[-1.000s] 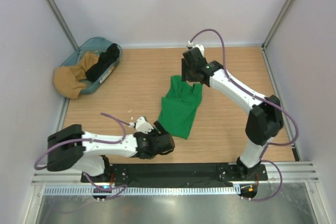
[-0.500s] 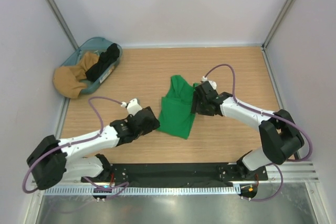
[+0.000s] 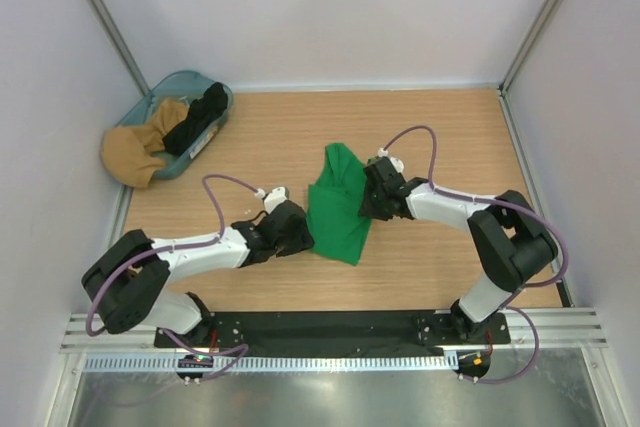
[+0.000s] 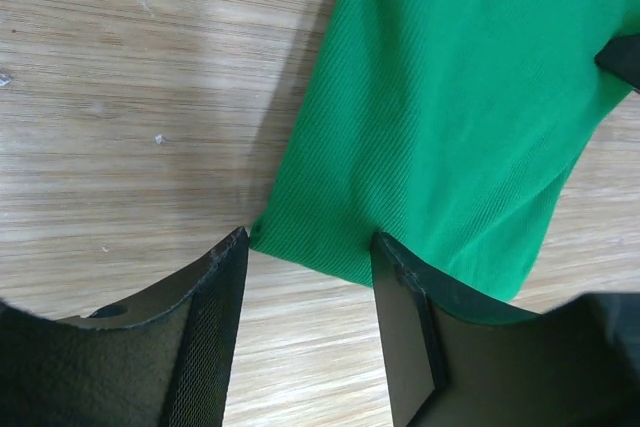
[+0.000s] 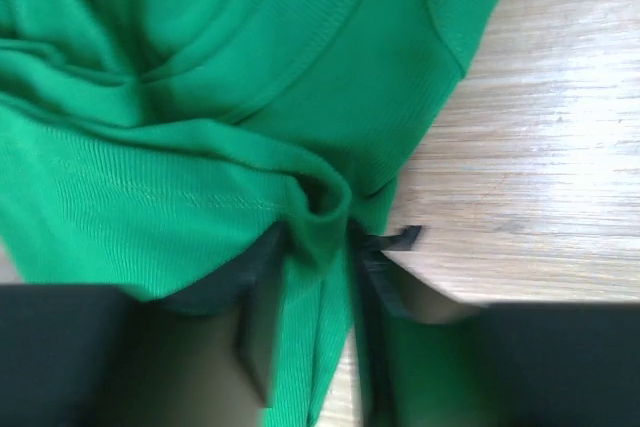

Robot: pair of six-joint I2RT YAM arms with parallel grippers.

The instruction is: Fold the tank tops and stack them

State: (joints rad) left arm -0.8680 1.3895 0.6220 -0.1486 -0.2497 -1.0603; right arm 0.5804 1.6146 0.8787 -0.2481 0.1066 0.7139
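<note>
L claw (image 4: 308,247) open astride green tank top (image 4: 450,97) hem; R claw (image 5: 312,237) pinching its bunched fabric.

The left arm (image 3: 190,252) lay low from the lower left of the overhead view toward the centre. The left gripper (image 4: 310,242) had its fingers parted astride the hem of the green top (image 4: 450,97). The right arm (image 3: 450,209) came in from the right, elbow bent. The right gripper (image 5: 310,235) was pinched on a fold of that top.

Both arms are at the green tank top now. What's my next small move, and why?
Probably close the left fingers: they stand open astride a hem corner of the green tank top, while the right fingers pinch a bunched fold at its opposite edge.
</note>
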